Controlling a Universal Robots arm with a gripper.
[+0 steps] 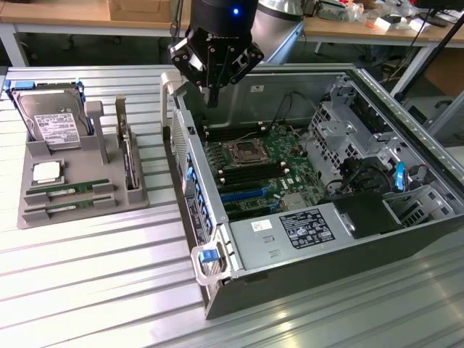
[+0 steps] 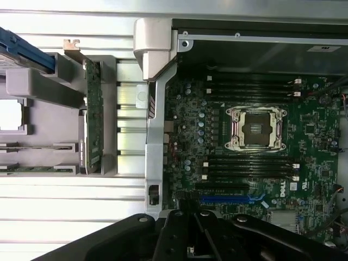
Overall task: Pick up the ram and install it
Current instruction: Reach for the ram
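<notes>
An expansion card [image 1: 128,156] stands on edge in the grey holder [image 1: 36,152] at the exterior view's left, and it shows as a thin green strip [image 2: 93,114] in the wrist view. Two green ram sticks [image 1: 69,188] stand on edge in the holder's front slots. My gripper [image 1: 212,93] hangs shut above the back left corner of the open computer case [image 1: 217,290], with nothing between its fingers. It is well apart from the holder. In the wrist view the gripper [image 2: 190,242] looks down on the motherboard [image 2: 185,119] with its black memory slots [image 2: 250,89] either side of the processor socket [image 2: 255,128].
A silver hard drive [image 1: 51,119] and a square processor chip [image 1: 47,172] sit in the holder. The case holds a power supply [image 1: 290,232], drive cages [image 1: 348,138] and cables. Its raised side wall [image 1: 190,167] stands between holder and motherboard. Slatted metal table [image 1: 94,275] all around.
</notes>
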